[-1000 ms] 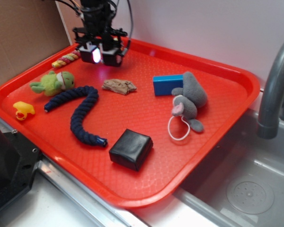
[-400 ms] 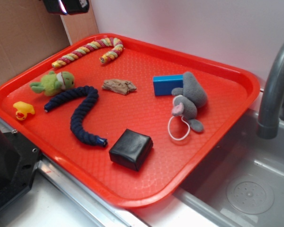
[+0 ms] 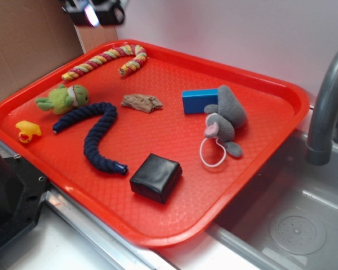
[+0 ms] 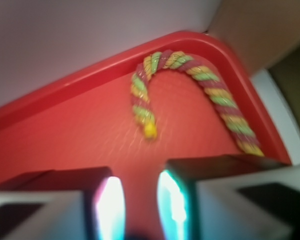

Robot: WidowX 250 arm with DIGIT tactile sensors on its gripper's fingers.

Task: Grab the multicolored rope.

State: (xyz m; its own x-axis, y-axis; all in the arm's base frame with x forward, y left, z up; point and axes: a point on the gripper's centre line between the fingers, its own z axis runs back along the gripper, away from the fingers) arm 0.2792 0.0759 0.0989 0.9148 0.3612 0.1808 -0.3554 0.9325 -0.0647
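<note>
Lying hook-shaped in the far left corner of the red tray point(image 3: 281, 112), the multicolored rope point(image 3: 104, 58) is a twisted cord banded in red, yellow, pink and pale green. Its long shank runs diagonally along the tray's far left rim, from a blunt end near the left edge up to a bend at the far corner; the short arm then curls back toward the tray's middle and ends in a cut tip. In the wrist view the same rope point(image 4: 190, 80) forms an arch against the rim, its short arm ending in a yellowish tip that points toward the camera.

The gripper point(image 3: 96, 11) hangs above the tray's far left corner, well clear of the rope and holding nothing. In the wrist view its two fingers point(image 4: 110, 210) stand apart with a strip of bare tray between them, their inner faces glowing; the gripper point(image 4: 137, 210) is thus released.

The tray floor is hard plastic with a fine pebbled texture. On it rest a thick, dark navy rope point(image 3: 96, 132) of coarse twisted strands in a loose S, a fuzzy green plush toy point(image 3: 65, 97), a small yellow plastic duck point(image 3: 27, 131), a rough brown fragment point(image 3: 142, 102), a blue rectangular block point(image 3: 198, 100), a grey plush mouse point(image 3: 225, 121) with a white looped tail, and a black cushion-like square point(image 3: 155, 177). A grey faucet point(image 3: 327, 101) stands over the sink at right.
</note>
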